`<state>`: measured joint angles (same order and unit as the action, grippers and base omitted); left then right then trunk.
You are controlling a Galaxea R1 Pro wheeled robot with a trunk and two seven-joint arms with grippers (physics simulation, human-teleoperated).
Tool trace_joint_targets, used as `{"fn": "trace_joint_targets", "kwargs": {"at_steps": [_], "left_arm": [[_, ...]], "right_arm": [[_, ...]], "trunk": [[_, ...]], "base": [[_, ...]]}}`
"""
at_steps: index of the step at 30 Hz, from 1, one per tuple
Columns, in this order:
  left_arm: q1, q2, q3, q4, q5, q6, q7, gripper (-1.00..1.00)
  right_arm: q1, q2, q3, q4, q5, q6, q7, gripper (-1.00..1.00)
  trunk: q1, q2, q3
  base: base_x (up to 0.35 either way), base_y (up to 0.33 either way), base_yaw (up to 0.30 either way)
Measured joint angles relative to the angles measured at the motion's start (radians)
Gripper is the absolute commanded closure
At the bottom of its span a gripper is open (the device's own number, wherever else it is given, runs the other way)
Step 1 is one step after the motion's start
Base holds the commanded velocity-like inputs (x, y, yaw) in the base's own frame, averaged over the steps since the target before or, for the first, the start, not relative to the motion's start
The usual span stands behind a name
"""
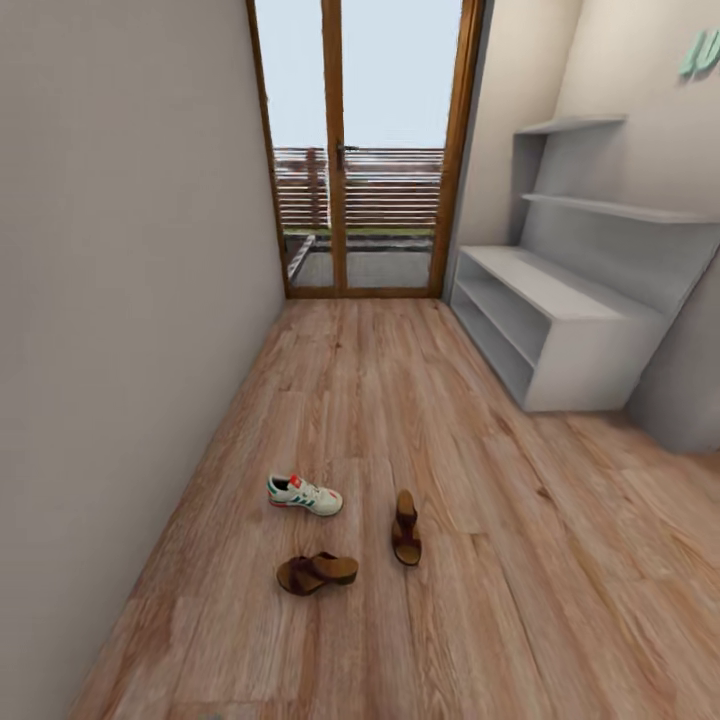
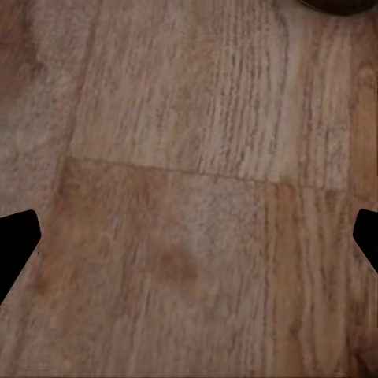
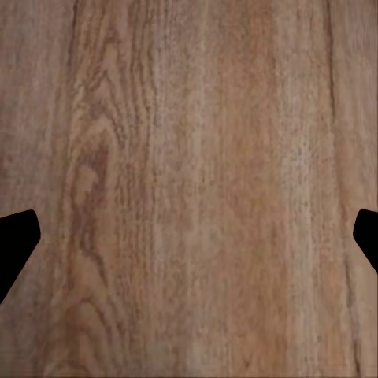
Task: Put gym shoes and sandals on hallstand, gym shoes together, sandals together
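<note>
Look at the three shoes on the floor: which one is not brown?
The gym shoe, at the left, lying farthest toward the glass door: cream-white with green stripes and red accents. The two sandals are dark brown.

Matt wood-grain corridor floor (image 1: 400,400) (planked)

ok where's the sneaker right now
In the head view the gym shoe lies on the corridor floor, nearer the left wall, just beyond the two sandals and far from the hallstand.
</note>
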<state>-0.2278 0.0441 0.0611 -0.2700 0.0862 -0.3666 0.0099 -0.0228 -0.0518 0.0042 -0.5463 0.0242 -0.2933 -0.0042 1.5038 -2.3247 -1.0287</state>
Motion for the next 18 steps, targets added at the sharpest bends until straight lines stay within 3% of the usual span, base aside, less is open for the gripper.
{"fn": "trace_joint_targets", "kwargs": {"at_steps": [10, 18], "left_arm": [[0.000, 0.000, 0.000, 0.000, 0.000, 0.000, 0.000, -1.00], [0.000, 0.000, 0.000, 0.001, 0.000, 0.000, 0.000, -1.00]], "right_arm": [[0.000, 0.000, 0.000, 0.000, 0.000, 0.000, 0.000, -1.00], [0.000, 0.000, 0.000, -0.002, -0.001, -0.001, 0.000, -1.00]], "trunk": [[0.000, 0.000, -0.004], [0.000, 0.000, -0.005]], "base": [[0.319, 0.087, 0.252], [0.320, 0.028, 0.073]]}}
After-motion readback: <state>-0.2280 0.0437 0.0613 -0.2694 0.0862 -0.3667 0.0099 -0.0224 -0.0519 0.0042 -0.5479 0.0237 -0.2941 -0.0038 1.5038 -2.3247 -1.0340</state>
